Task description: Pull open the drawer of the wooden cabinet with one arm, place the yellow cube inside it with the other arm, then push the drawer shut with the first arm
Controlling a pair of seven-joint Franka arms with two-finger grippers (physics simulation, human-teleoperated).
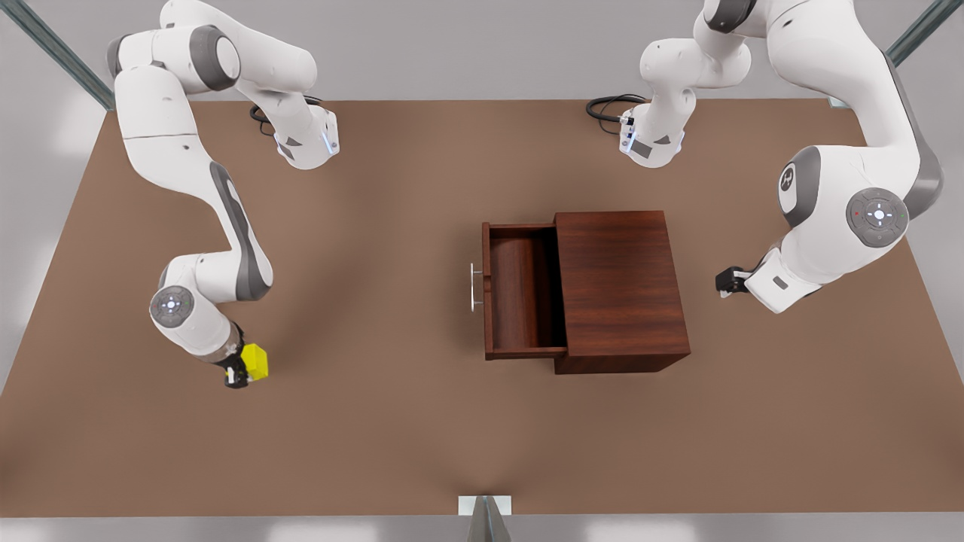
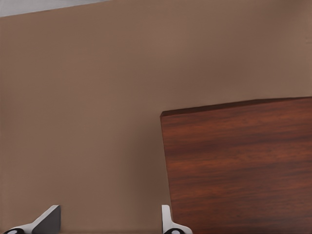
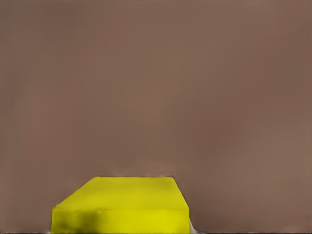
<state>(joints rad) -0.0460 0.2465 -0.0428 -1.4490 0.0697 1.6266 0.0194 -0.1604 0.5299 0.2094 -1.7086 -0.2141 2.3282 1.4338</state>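
The right gripper (image 1: 239, 373) is clamped on the yellow cube (image 1: 254, 362), well off the wooden cabinet (image 1: 621, 290) toward 9 o'clock on the table (image 1: 392, 421). The drawer (image 1: 520, 297) stands pulled out on that side. The left gripper (image 1: 724, 281) waits at the cabinet's 3 o'clock, fingers (image 2: 48, 218) spread, empty.

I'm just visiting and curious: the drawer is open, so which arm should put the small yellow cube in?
The right arm, most likely. Its gripper is at the small bright yellow cube, apparently gripping it, well away from the open drawer. The left gripper waits open beside the dark wooden cabinet.
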